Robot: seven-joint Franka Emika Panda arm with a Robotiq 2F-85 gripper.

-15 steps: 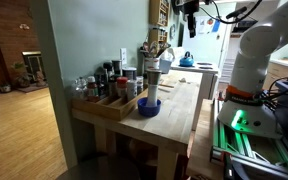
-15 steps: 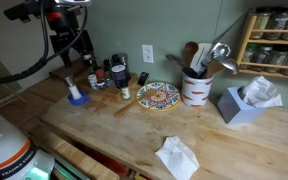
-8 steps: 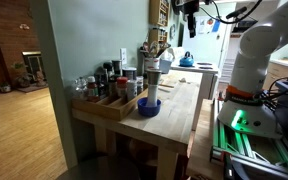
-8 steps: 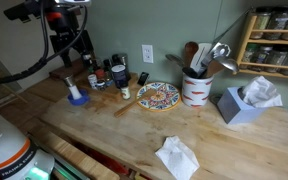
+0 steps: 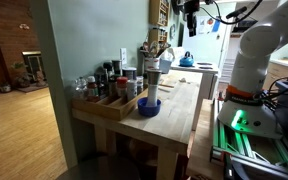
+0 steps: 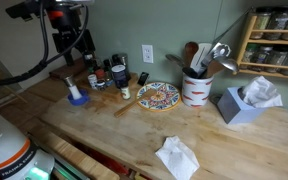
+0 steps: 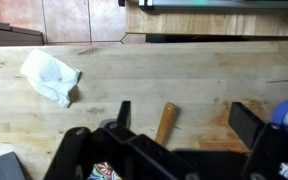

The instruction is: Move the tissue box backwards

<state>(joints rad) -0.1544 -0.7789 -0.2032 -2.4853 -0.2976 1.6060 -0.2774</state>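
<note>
Wrist view: black two-finger tool (image 7: pixel 184 122) spread wide, gripping nothing, above the wooden bench (image 7: pixel 184 70). In an exterior view, the grey-blue cardboard tissue box (image 6: pixel 240 105) stands just beside the white ceramic utensil crock (image 6: pixel 194 90); the tool is well apart from that crock.

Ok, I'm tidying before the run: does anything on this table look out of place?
A crumpled tissue lies loose near the front edge of the table, apart from the tissue box it likely came from. Nothing looks spilled or tipped.
</note>
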